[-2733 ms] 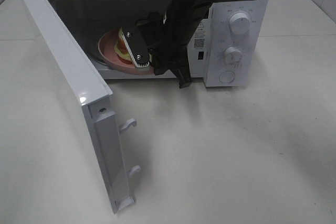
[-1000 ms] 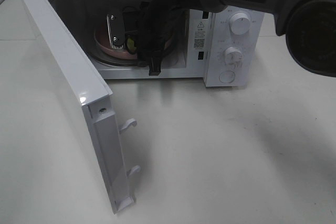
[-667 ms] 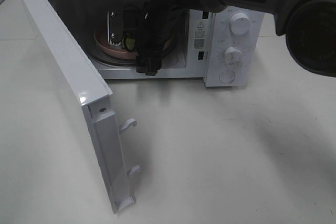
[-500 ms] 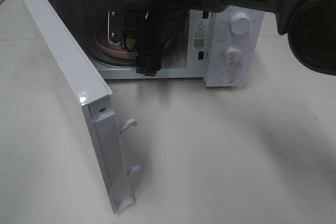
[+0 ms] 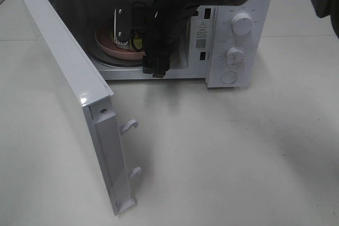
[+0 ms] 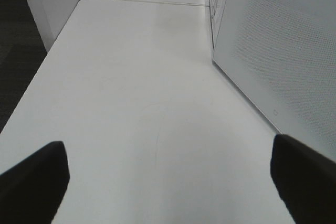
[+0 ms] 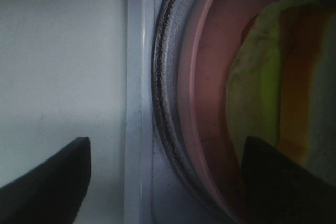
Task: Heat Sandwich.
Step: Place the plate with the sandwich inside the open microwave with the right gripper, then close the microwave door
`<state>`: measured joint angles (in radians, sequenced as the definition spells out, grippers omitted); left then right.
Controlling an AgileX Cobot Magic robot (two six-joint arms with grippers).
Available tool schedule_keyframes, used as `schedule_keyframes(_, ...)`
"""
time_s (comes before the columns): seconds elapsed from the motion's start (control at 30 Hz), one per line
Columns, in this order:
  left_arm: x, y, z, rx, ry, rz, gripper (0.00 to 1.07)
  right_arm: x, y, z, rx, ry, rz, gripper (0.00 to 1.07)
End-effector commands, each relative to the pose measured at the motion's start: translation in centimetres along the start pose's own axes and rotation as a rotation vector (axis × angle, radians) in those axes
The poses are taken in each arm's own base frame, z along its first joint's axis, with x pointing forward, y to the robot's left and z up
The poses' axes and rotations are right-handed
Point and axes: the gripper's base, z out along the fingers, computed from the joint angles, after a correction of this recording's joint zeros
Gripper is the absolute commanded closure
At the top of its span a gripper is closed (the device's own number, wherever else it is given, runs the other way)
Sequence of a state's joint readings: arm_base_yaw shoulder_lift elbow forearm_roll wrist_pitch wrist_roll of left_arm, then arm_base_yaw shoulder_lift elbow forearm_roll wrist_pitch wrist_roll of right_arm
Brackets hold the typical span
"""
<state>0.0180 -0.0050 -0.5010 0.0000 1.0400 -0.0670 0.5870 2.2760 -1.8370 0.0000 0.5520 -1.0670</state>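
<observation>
Sandwich [image 7: 278,77]: lies on the pink plate [image 5: 112,48] inside the microwave [image 5: 233,35], which stands toward the far edge of the tabletop [image 5: 238,146]. Pale bread with yellow-green and orange layers shows in the right wrist view.
Plate: rests on the glass turntable [image 7: 165,77], roughly centred on it and wholly inside the cavity.
Door [image 5: 69,93]: stands wide open, swung out toward the near left corner of the tabletop.
Right fingers [image 7: 47,182]: spread apart and gripping nothing. They hang in the cavity's mouth, one over the white sill in front of the turntable, the other over the sandwich. The plate's rim lies between them, unclamped.
Left fingers [image 6: 31,182]: spread wide and empty, over bare tabletop beside the microwave's outer wall, well apart from the sandwich.
Done: the loading looks finished, since the sandwich and plate sit on the turntable with nothing holding them.
Left to do: by my reading, the right arm has to clear the opening, the door has to be shut, and a knob [image 5: 242,23] on the front panel has to be turned to start the heating.
Stage: I judge this to be about halfway, with the food placed and the microwave neither closed nor running.
</observation>
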Motion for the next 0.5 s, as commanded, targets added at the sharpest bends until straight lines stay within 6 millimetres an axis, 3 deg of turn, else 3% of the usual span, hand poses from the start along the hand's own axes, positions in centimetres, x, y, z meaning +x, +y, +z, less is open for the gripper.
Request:
schedule_keyframes(0.03, 0.2, 0.0, -0.3, 0.001, -0.027, 0.0, 0.09, 0.2, -0.1, -1.1, 0.015, -0.006, 0.016, 0.31)
schedule_keyframes(0.5, 0.2, 0.0, -0.3, 0.001, -0.027, 0.0, 0.09, 1.8, 2.1, -3.3, 0.025, 0.021, -0.006, 0.31)
